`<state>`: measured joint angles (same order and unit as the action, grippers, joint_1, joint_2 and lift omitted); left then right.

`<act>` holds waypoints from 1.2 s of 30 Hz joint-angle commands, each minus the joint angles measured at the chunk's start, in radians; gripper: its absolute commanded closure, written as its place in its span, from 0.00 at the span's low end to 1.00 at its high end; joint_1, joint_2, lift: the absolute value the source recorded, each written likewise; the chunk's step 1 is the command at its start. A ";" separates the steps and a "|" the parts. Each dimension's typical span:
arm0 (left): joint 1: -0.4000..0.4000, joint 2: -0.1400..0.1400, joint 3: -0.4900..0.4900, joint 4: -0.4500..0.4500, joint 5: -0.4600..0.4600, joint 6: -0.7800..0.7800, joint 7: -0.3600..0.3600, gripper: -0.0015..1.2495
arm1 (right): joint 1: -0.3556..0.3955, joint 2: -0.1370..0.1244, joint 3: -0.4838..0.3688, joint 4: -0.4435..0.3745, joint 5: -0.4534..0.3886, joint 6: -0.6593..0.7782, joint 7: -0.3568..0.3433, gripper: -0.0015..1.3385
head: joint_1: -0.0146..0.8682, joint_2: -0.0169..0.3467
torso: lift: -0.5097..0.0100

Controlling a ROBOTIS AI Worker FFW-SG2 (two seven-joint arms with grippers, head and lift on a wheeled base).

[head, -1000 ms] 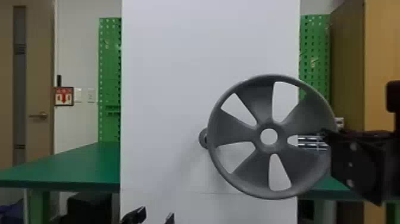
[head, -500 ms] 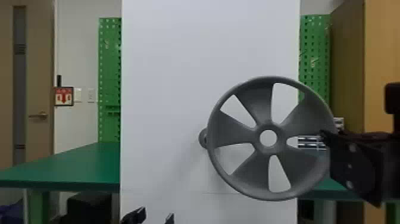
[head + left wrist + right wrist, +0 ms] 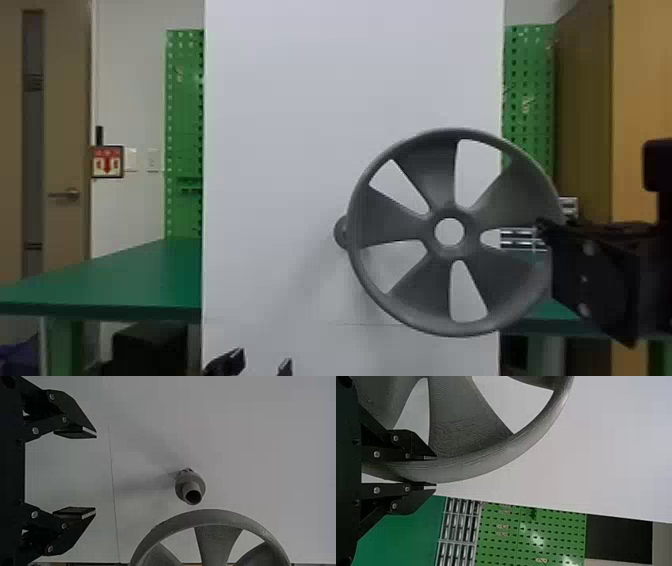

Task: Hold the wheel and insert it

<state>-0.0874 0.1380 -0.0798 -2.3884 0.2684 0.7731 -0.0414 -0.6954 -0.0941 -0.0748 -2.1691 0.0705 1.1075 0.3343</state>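
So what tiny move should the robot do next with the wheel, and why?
Probably slide the wheel left with the right gripper, because the peg peeks out past the wheel's left side, so the middle hole doesn't look lined up with it.

The grey five-spoked wheel is upright, pinched at its rim — hub hole open; the grey, hollow-tipped peg juts from the white panel.
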 commanded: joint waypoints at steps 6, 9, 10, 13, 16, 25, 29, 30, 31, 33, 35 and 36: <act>0.000 0.000 0.000 0.000 0.000 0.000 0.000 0.44 | 0.001 0.022 0.038 0.014 -0.006 0.008 -0.034 0.87 | 0.02 0.35 | 0.06; 0.000 0.000 0.000 0.000 0.000 0.000 0.000 0.44 | -0.003 0.037 0.052 0.031 -0.006 -0.005 -0.037 0.87 | 0.02 0.35 | 0.06; 0.000 0.000 0.000 0.000 0.000 0.000 0.000 0.44 | -0.003 0.043 0.053 0.034 -0.006 -0.006 -0.040 0.87 | 0.02 0.35 | 0.06; 0.000 0.000 -0.002 0.000 0.000 0.000 0.000 0.44 | -0.007 0.062 0.061 0.041 -0.003 -0.011 -0.049 0.87 | 0.02 0.35 | 0.06; 0.000 0.000 0.000 0.000 0.000 0.000 0.000 0.44 | -0.009 0.083 0.066 0.052 0.002 -0.018 -0.052 0.86 | 0.02 0.35 | 0.06; -0.003 0.000 -0.003 0.000 0.000 0.000 0.000 0.44 | -0.018 0.095 0.106 0.078 0.025 -0.026 -0.058 0.87 | 0.02 0.35 | 0.06; -0.005 0.000 -0.003 0.000 -0.001 0.000 0.000 0.44 | -0.015 0.095 0.127 0.080 0.031 -0.026 -0.070 0.87 | 0.02 0.35 | 0.06; -0.006 0.000 -0.003 0.000 -0.001 0.000 0.000 0.44 | -0.013 0.095 0.130 0.081 0.031 -0.028 -0.074 0.87 | 0.02 0.35 | 0.06; -0.006 0.000 -0.003 0.000 -0.001 0.000 0.000 0.44 | -0.013 0.095 0.136 0.081 0.026 -0.028 -0.083 0.87 | 0.02 0.35 | 0.06; -0.008 0.000 -0.003 0.000 -0.001 0.000 0.000 0.44 | -0.013 0.095 0.144 0.083 0.020 -0.031 -0.092 0.87 | 0.02 0.35 | 0.06; -0.008 0.002 -0.005 0.000 -0.001 0.000 0.000 0.44 | -0.013 0.095 0.155 0.083 0.011 -0.031 -0.109 0.87 | 0.02 0.35 | 0.06; -0.008 0.002 -0.005 0.000 -0.001 0.000 0.000 0.44 | -0.013 0.095 0.161 0.083 0.003 -0.034 -0.117 0.87 | 0.02 0.35 | 0.06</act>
<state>-0.0944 0.1382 -0.0831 -2.3884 0.2669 0.7731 -0.0414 -0.7091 -0.0015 0.0667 -2.0869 0.0911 1.0783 0.2333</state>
